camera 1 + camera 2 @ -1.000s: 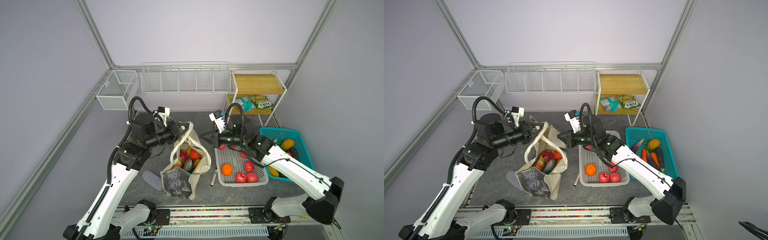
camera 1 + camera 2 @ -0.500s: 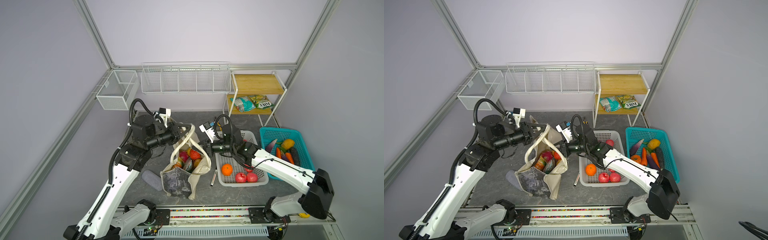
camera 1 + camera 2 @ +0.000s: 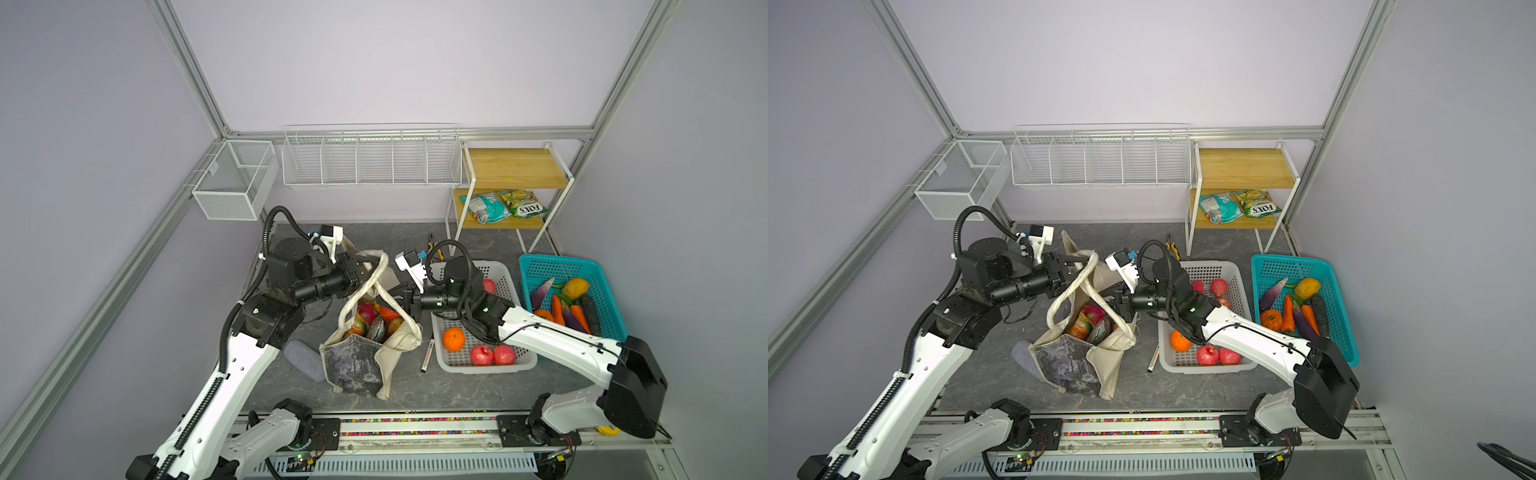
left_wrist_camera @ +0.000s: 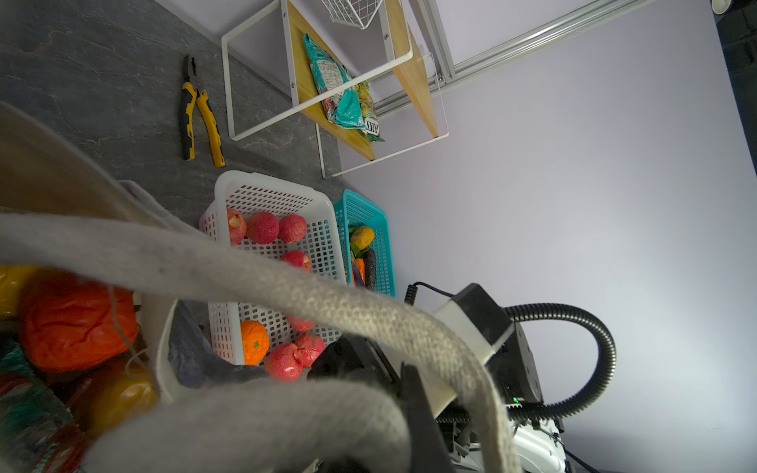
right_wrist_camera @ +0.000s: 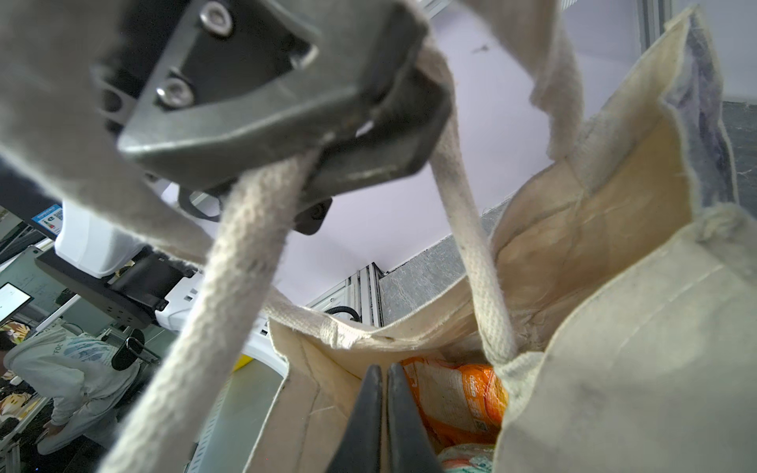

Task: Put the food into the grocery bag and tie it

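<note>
I see the grocery bag [image 3: 353, 365] standing mid-table, mouth open; its strap handle [image 3: 376, 272] runs up toward 12 o'clock, pinched tight in my left gripper [image 3: 360, 268]; my right gripper [image 3: 398, 304], jaws pressed together, sits at the bag's 2 o'clock rim; food [image 3: 368, 312] lies inside.

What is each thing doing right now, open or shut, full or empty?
grocery bag: upright, open, food inside.
left end effector: shut on strap handle.
right end effector: shut, empty.
white basket: holds fruit.
teal basket: holds vegetables.
</note>
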You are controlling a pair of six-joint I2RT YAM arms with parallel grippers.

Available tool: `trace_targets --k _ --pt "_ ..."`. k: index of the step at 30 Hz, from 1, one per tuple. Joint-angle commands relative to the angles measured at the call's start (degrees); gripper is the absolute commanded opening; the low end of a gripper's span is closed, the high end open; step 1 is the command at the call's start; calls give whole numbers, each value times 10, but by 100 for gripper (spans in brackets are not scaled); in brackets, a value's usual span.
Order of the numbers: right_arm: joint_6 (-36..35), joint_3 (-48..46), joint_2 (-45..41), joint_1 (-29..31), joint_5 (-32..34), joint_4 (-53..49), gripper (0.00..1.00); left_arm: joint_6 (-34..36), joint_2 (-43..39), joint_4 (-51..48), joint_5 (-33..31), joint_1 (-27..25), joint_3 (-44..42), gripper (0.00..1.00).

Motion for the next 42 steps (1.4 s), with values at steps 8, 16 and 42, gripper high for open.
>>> trace_targets --k 8,16,42 --pt "21 -14 1 17 -14 123 23 -26 39 64 36 -19 21 0" --pt "71 -15 27 30 -12 219 41 -30 47 68 32 -19 33 0" --pt "111 -63 31 45 36 447 82 -13 31 56 4 -18 18 0"
